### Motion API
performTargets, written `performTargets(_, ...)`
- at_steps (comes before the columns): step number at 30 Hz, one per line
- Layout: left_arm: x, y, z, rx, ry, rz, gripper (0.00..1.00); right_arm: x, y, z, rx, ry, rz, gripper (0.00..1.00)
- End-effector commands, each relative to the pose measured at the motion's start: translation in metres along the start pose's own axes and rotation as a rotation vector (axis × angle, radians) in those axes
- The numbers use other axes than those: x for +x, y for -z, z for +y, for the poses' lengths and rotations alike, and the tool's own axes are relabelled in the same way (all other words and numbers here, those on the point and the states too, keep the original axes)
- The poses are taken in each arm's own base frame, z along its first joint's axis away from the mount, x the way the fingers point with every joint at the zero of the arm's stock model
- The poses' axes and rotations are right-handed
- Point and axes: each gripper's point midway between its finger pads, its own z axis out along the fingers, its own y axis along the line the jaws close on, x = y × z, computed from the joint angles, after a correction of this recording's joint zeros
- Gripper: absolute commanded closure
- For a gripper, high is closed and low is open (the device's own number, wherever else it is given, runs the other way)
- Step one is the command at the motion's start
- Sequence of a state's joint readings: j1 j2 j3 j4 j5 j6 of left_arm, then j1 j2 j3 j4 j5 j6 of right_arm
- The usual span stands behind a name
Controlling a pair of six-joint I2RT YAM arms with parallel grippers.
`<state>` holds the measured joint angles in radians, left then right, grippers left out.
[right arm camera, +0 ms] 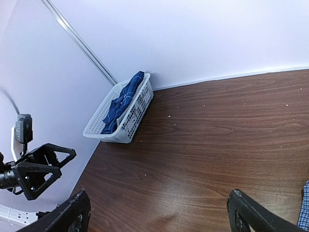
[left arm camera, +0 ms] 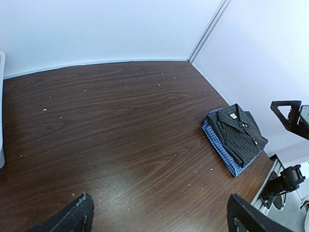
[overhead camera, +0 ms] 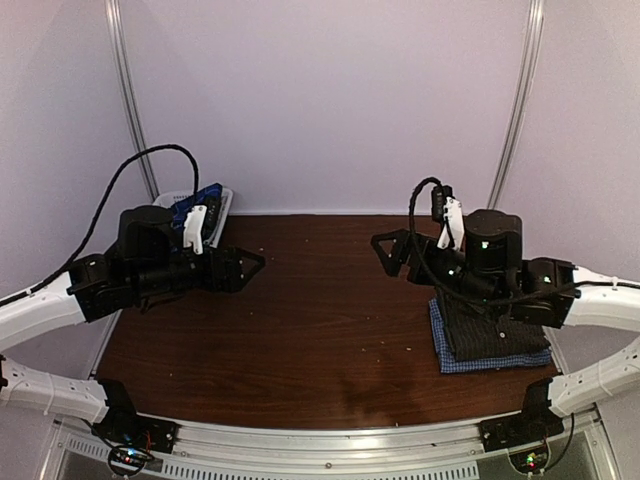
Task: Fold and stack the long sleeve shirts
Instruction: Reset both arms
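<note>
A folded charcoal pinstriped shirt lies on top of a folded blue-and-white check shirt at the table's right edge; the same stack sits under my right arm in the top view. A navy plaid shirt lies crumpled in the white mesh basket at the back left corner. My left gripper hovers open over the left half of the table, holding nothing. My right gripper hovers open, empty, left of the stack. Both pairs of fingertips show wide apart in their wrist views.
The dark wood table carries small pale crumbs. White walls close in the back and both sides. The basket stands against the back wall, behind my left arm.
</note>
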<state>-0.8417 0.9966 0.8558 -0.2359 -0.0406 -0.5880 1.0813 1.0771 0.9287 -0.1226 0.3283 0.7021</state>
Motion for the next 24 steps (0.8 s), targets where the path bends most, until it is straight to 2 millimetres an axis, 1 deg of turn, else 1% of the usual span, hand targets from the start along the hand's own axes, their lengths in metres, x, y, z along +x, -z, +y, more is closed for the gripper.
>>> performTargets(1,-0.0200,0.0057,-0.0020,-0.022,-0.025,-0.055,0.03,-0.0166,0.0067,-0.0068,0.059,0.022,-0.035,0.00)
performTargets(6,-0.0191,0.0041,-0.0024,-0.022,-0.024,-0.047,0.02,-0.0174,0.0053,-0.0064,0.066,0.025,-0.030,0.00)
performTargets(15,-0.0187,0.0027,-0.0033,-0.018,-0.028,-0.042,0.02,-0.0150,0.0034,-0.0112,0.096,0.038,-0.022,0.00)
performTargets(24,-0.0206,0.0035,-0.0050,-0.012,-0.030,-0.045,0.02,-0.0148,0.0054,-0.0157,0.104,0.031,-0.033,0.00)
